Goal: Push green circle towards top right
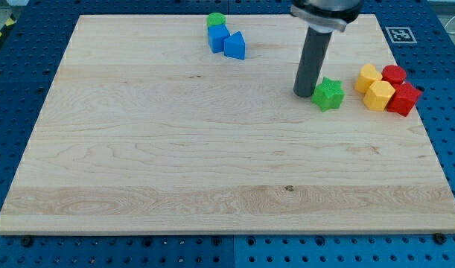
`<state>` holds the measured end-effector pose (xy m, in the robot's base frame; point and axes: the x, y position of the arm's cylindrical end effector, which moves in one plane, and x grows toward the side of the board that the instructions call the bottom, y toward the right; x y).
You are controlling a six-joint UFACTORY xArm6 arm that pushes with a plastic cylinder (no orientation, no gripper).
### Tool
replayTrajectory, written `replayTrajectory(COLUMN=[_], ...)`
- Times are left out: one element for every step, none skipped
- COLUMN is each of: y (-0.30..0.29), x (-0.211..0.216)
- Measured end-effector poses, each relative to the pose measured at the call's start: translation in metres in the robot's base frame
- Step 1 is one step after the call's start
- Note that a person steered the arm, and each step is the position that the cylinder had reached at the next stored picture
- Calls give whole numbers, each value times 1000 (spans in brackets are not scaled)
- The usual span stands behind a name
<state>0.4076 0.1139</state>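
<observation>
wooden board (pixel 175 149) (pale grain): my tip (pixel 302 92), no jaws, touches green star (pixel 328 94).

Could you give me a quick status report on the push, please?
My tip beside green star, its left. Green circle untouched, top centre, against blue blocks. Path rightward blocked.

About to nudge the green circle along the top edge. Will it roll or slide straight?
The green circle looks squat and flat-topped, so it probably slides rather than rolls. It touches a blue block, which may drag along. My tip sits far off, beside the green star.
</observation>
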Motion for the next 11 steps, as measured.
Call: replayTrajectory(y=[16, 52, 48, 38, -7, -83, -172, -262, -294, -241, -183], x=[8, 7, 3, -6, -12, -29, -64, -115, -169, -189, -189])
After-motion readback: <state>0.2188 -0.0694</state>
